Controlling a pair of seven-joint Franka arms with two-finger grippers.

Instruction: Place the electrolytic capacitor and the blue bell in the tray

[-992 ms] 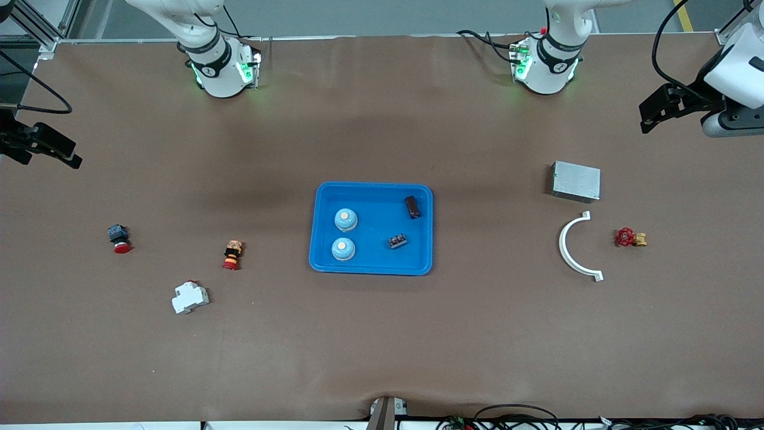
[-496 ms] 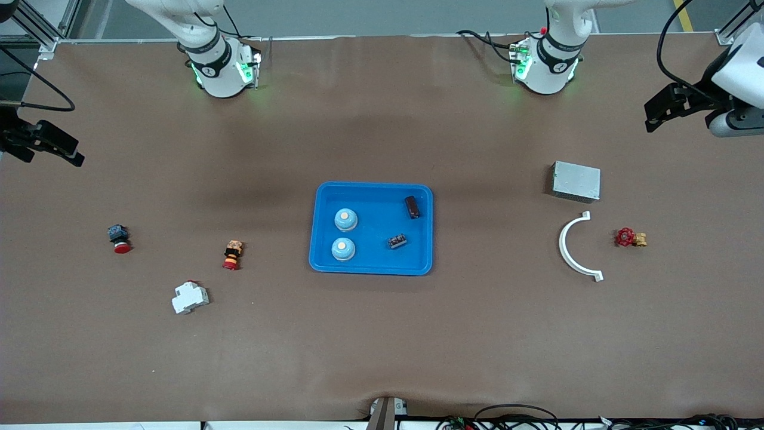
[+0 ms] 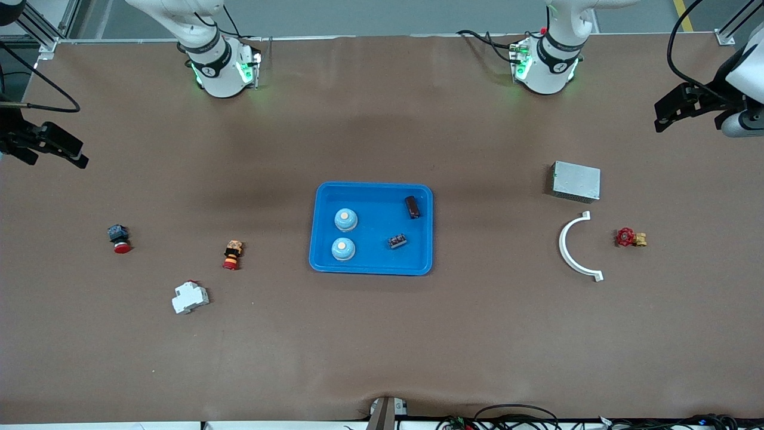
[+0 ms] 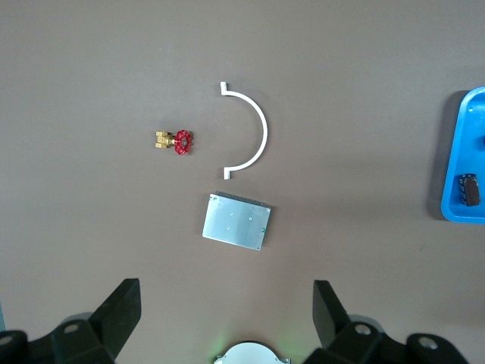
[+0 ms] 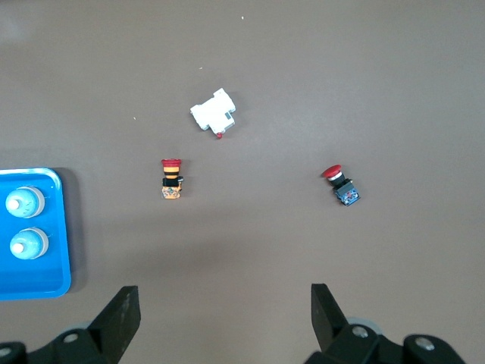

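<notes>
- Blue tray (image 3: pixel 370 266): at mid-surface, flat, rim up; one edge also in the left wrist view (image 4: pixel 455 152) and in the right wrist view (image 5: pixel 30 284).
- Two blue bells, in the tray, at its end toward the right arm: one (image 3: pixel 345 219) farther from the front camera, one (image 3: pixel 342 248) nearer; close together, not touching.
- Dark capacitor (image 3: pixel 412 206): in the tray, lying down, near the corner toward the left arm and farther from the front camera; also in the left wrist view (image 4: pixel 470 189).
- Small black block (image 3: pixel 397 241): in the tray, nearer to the front camera than the capacitor.
- Grey metal box (image 3: pixel 575 181), white curved bracket (image 3: pixel 567 254), red valve (image 3: pixel 628 237): on the surface toward the left arm's end, apart from one another.
- Red push-button (image 3: pixel 119 238), red-and-orange button (image 3: pixel 232 255), white breaker (image 3: pixel 190 297): on the surface toward the right arm's end, well apart.
- Left tool (image 4: pixel 225 318): released, fingers spread wide, empty, raised over the surface's left-arm end, above the grey box.
- Right tool (image 5: pixel 223 318): released, fingers spread wide, empty, raised over the surface's right-arm end, above the buttons.
</notes>
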